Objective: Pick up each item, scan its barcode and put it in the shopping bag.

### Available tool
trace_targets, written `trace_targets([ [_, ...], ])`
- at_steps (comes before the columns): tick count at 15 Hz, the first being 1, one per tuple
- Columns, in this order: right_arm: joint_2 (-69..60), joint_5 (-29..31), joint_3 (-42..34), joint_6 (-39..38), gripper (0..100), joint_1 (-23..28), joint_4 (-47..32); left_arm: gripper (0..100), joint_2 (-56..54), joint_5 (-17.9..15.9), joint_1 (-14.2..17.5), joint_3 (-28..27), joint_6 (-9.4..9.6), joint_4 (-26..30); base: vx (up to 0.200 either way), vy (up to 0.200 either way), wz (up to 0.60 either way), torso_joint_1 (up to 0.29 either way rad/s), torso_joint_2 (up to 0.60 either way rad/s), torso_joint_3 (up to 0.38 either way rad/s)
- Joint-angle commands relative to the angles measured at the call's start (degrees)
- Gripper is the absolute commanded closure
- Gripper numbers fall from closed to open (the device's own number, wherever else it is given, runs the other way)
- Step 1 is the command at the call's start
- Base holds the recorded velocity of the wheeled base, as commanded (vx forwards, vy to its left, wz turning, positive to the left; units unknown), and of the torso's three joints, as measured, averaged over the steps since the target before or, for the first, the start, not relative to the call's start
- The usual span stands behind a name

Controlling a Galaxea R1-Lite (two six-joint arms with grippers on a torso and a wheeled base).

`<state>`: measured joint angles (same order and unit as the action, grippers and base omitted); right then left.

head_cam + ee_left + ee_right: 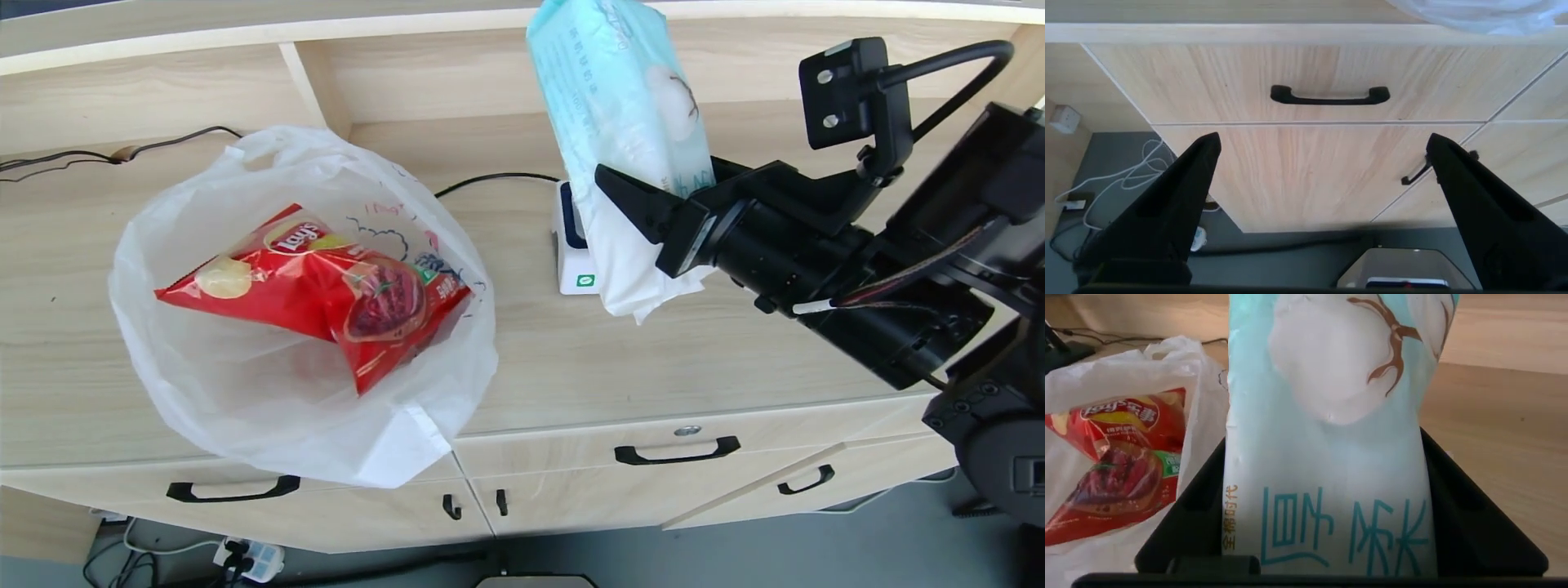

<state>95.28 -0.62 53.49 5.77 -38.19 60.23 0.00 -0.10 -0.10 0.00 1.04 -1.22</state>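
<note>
Fingers (641, 200) of the right gripper (1327, 539) clamp a pale-blue soft tissue pack (620, 106) upright just beside the white barcode scanner (574, 273), mid-way along the wooden tabletop (735, 351). Keeping the barcode square to the scanner's window looks key before the move to the white plastic shopping bag (245, 408) at the front edge.

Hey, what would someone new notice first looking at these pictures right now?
The right tool grips a pale blue tissue pack, held upright by the small white scanner on the wooden counter. To the robot's left of it, a red chip bag lies inside the open white shopping bag.
</note>
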Motion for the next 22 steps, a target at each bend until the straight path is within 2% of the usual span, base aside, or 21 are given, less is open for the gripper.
trace_targets([
  [1,-1.33,0.09,0.03,0.3,100,0.58,-0.12,0,0.09,0.01,0.01,0.0,0.02,-0.01,0.0,0.2,0.0,-0.002,0.0,0.002],
  [6,-5.72,0.18,-3.39,0.47,100,1.37,-0.38,0,0.09,0.01,0.01,0.0,0.02,0.08,0.0,0.0,0.6,0.002,0.0,0.0],
  [9,-9.85,0.01,-10.43,0.56,100,5.94,0.24,0,0.09,0.01,0.01,0.0,-0.07,0.08,0.0,0.0,0.6,-0.001,0.0,0.001],
  [10,-10.99,-1.49,-10.25,0.39,100,10.16,0.06,0,0.09,0.01,0.01,0.0,-0.07,0.08,0.0,0.0,0.6,0.007,0.0,0.002],
  [12,-10.91,-6.67,-5.94,-0.58,100,14.11,-0.64,0,0.09,0.01,0.01,0.0,-0.07,0.08,0.0,0.0,0.0,0.0,0.0,0.0],
  [13,-10.91,-13.26,-0.32,-1.11,100,17.71,-3.02,0,0.09,0.01,0.01,0.0,-0.16,0.08,0.0,0.0,0.0,0.0,0.0,0.0],
  [14,-11.08,-15.64,4.08,-1.11,100,17.71,-5.83,0,0.09,0.01,0.01,0.0,-0.16,0.08,0.0,0.0,0.0,0.0,0.0,0.0],
  [16,-12.14,-15.02,8.65,-1.02,100,13.5,-10.66,0,0.09,0.01,0.01,0.0,-0.16,0.16,0.0,0.0,0.0,0.0,0.0,0.0],
  [19,-12.75,-9.75,5.13,-1.9,100,5.32,-11.89,0,0.09,0.01,0.01,0.0,-0.16,0.08,0.0,0.0,0.0,0.0,0.0,0.0],
  [22,-11.17,-9.49,1.62,-4.27,100,3.74,-11.81,0,0.09,0.01,0.01,0.0,-0.25,0.08,0.0,0.0,0.0,0.0,0.0,0.0],
])
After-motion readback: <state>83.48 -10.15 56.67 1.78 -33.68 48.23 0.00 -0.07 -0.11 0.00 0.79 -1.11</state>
